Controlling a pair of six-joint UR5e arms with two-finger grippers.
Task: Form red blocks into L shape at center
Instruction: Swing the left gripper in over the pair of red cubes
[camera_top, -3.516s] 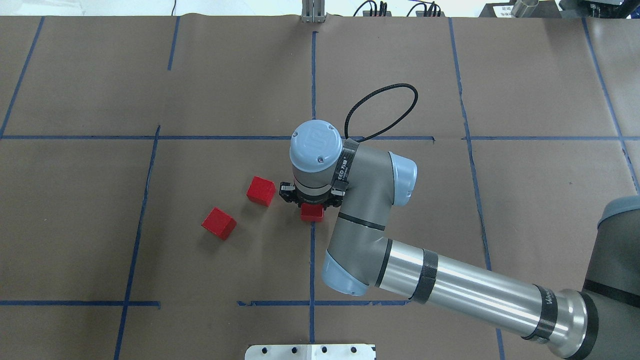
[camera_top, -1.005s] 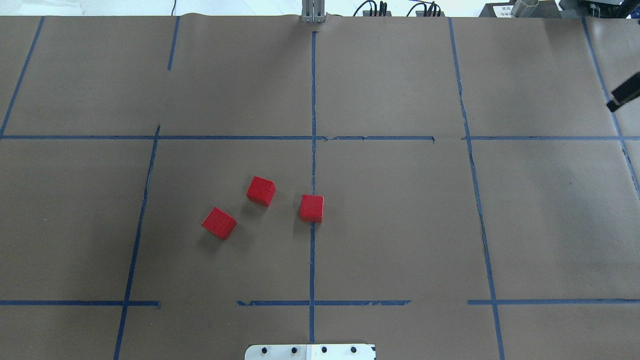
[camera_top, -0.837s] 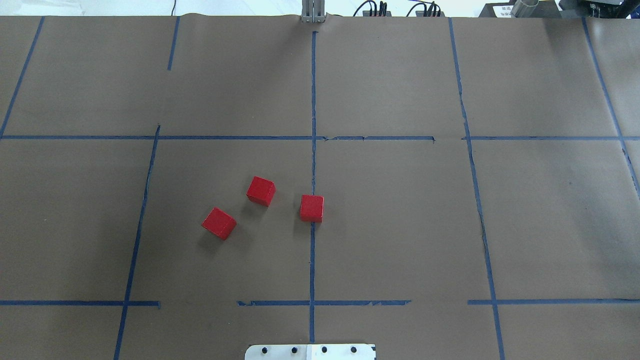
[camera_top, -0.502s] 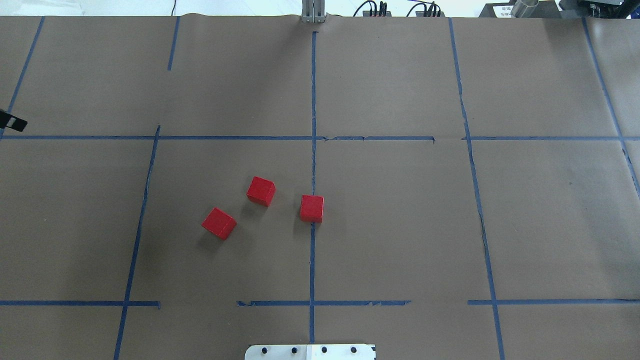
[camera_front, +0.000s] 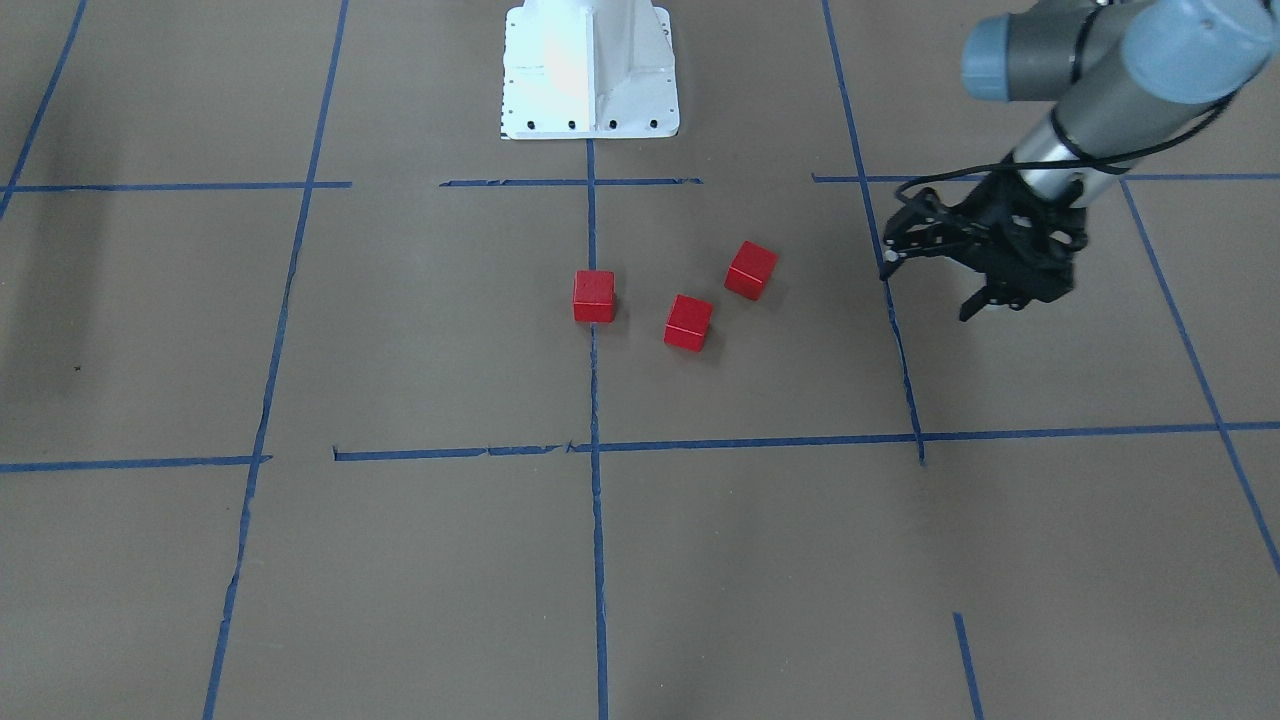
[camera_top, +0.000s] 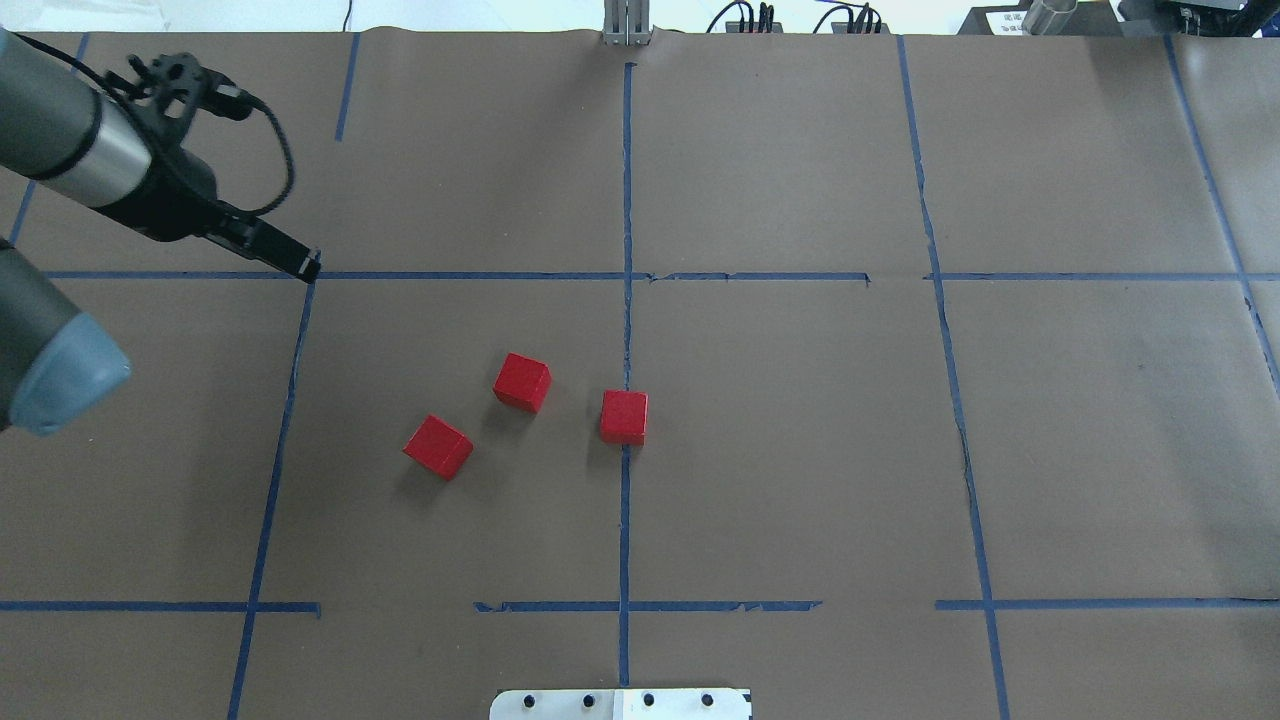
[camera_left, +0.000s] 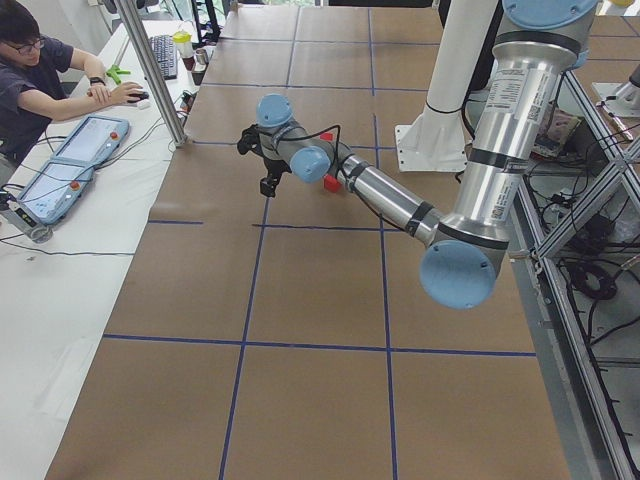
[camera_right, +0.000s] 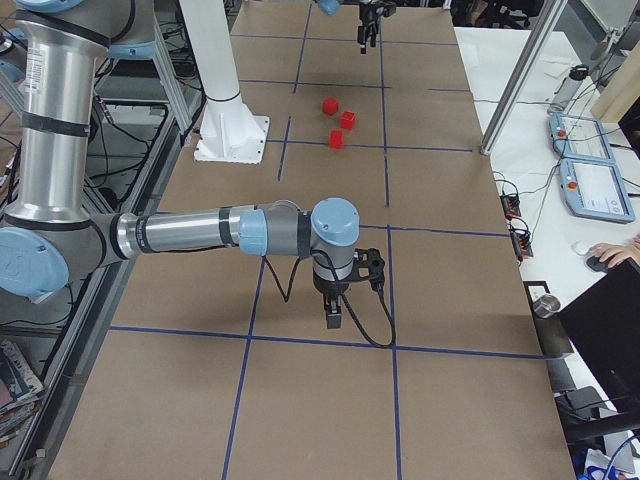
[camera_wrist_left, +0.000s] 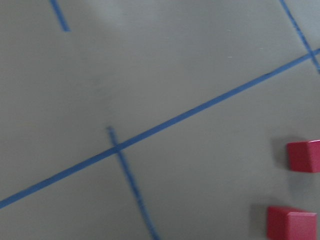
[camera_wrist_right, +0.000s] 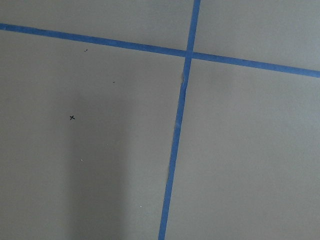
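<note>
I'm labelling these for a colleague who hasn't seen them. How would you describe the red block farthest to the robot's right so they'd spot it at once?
From the white base, follow the blue tape line that runs out from its middle across the table. One red block sits right on that line, squared to it. The other two blocks lie off the line, toward the robot's left, and are turned askew.

Even, bright overhead light, soft shadows — red blocks (camera_wrist_left: 292, 223) blur in the left wrist view.

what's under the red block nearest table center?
The red block sits on brown paper, over the blue tape line, which emerges both sides. The stretch beneath is covered.
</note>
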